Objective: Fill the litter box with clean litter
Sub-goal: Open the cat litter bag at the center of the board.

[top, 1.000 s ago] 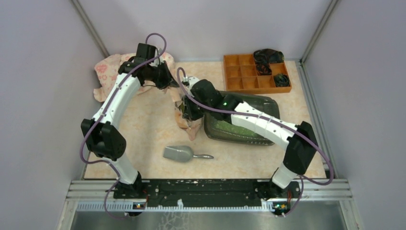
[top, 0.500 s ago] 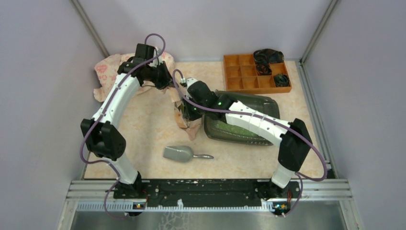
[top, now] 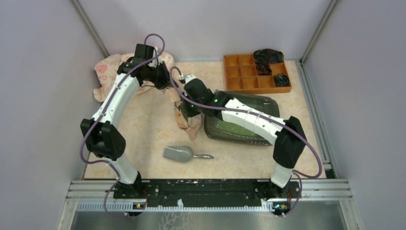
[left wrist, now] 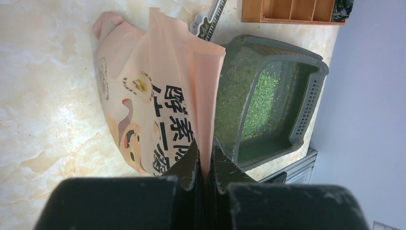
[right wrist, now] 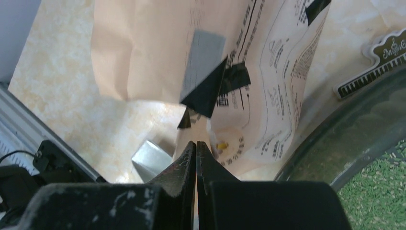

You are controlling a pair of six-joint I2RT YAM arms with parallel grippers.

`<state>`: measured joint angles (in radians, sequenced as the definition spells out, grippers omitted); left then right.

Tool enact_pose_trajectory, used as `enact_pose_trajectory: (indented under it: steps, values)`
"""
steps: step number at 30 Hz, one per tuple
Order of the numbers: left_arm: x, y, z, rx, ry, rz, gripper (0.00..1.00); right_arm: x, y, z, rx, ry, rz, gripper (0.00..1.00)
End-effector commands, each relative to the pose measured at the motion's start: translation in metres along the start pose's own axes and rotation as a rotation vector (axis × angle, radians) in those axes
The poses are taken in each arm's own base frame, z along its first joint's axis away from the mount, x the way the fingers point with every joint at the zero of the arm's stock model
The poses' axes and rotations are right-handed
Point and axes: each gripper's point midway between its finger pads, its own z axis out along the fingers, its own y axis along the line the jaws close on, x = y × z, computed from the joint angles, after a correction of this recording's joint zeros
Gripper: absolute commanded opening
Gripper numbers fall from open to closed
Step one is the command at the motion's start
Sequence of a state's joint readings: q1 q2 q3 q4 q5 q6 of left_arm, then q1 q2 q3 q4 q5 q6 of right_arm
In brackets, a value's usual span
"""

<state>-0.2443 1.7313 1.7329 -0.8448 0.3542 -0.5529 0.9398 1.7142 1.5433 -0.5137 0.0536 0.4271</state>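
Granules (left wrist: 261, 93), grainy green, in rounded dark tray (left wrist: 310, 98) beside paper bag (left wrist: 158, 91).

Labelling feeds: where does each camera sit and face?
Top: above, behind the robot, looking down on the table; left arm and right arm show.
Left wrist: looks past the left tool, shut on the bag, toward the litter box.
Right wrist: looks past the shut right tool at the bag.
Shared: wrists both see bag, litter box.

This is a robot test cell in a lab, not a home. Plain pale lilac-grey wall panels (top: 43, 72) on bare aluminium corner posts (top: 91, 28) box in a beige marble-patterned tabletop (top: 148, 129). A slotted aluminium rail (top: 210, 184) at its near edge carries a white-and-black left robot arm (top: 115, 100) and its twin right robot arm (top: 253, 122).
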Motion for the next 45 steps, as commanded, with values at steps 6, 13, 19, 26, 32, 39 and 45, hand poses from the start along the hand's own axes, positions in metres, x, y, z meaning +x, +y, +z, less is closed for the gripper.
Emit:
enact_pose_trajectory:
  steps: [6,13,19,26,32,39,45]
  values:
    - [-0.008,-0.002,-0.008,0.024,-0.047,0.017,0.00,-0.011,0.012,0.034,0.054,-0.010,-0.038,0.00]
    - [-0.008,0.015,-0.005,-0.007,-0.052,0.013,0.00,0.005,-0.009,0.051,0.131,0.002,-0.093,0.25]
    - [-0.010,0.043,-0.002,-0.025,-0.061,-0.027,0.00,0.006,-0.029,0.055,0.174,0.006,-0.117,0.49]
    - [-0.057,0.030,-0.042,0.041,-0.178,-0.028,0.00,-0.022,-0.023,0.063,0.152,-0.035,-0.142,0.53]
    - [-0.096,0.015,-0.085,0.076,-0.267,-0.008,0.00,-0.054,-0.013,0.079,0.113,-0.078,-0.140,0.53]
    - [-0.053,0.032,-0.045,0.104,-0.138,-0.047,0.00,-0.017,-0.031,0.115,0.094,-0.026,-0.082,0.53]
    - [-0.018,0.055,-0.004,0.056,-0.054,-0.074,0.00,0.006,-0.037,0.145,0.085,0.011,-0.065,0.53]
